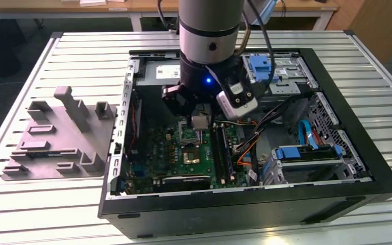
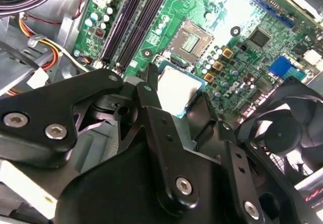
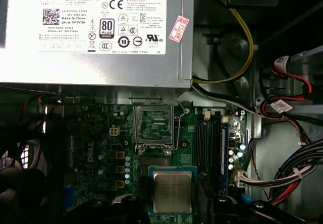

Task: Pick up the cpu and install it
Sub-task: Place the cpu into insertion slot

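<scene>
Transfer looks to be the step in hand: the end effector (image 2: 177, 90) is closed on the cpu (image 2: 176, 85), with a black finger (image 2: 147, 90) against each of two opposite edges. It holds the chip clear of the green motherboard (image 3: 101, 148), near the socket (image 1: 193, 154) but not in it. The metal frame (image 3: 154, 127) beside the socket is swung open, so the dark seat looks ready to receive the chip. By my reading, seating would call for bringing the chip squarely over the socket with edges parallel and corner marks matched, then lowering it flat with no sideways push, since the contacts there would likely bend easily. How high the chip hangs above the socket cannot be told, and in the first wrist view the chip covers part of the socket's edge. Its underside is hidden, no orientation notch can be made out, and in the second wrist view the black linkage masks where the fingertips meet its rim
</scene>
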You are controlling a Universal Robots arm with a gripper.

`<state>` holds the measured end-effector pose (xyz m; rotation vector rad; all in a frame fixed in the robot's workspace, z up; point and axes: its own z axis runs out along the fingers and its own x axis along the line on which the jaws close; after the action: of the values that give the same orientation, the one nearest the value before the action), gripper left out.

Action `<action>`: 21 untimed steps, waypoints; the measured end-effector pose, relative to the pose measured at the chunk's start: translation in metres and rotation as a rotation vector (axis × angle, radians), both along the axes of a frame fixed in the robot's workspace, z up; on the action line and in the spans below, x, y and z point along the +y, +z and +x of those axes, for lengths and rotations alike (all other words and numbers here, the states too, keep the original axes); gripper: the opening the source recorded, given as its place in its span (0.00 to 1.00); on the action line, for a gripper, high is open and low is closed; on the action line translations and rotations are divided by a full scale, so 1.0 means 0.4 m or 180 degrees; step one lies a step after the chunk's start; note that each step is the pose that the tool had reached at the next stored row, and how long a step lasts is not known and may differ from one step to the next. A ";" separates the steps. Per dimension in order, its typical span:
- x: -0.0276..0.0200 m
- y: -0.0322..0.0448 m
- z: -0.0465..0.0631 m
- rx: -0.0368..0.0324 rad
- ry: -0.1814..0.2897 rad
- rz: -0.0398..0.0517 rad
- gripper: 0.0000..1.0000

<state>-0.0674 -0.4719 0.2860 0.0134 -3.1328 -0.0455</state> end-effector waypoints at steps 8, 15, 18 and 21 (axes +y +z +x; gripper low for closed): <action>-0.001 -0.028 -0.003 0.0005 0.0005 0.0000 0.47; -0.001 -0.056 -0.005 0.0011 0.0007 0.0000 0.47; -0.001 -0.069 -0.006 0.0012 0.0007 0.0000 0.47; -0.001 -0.079 -0.006 0.0014 0.0007 0.0000 0.47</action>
<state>-0.0699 -0.4724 0.2544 0.0169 -3.1283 -0.0455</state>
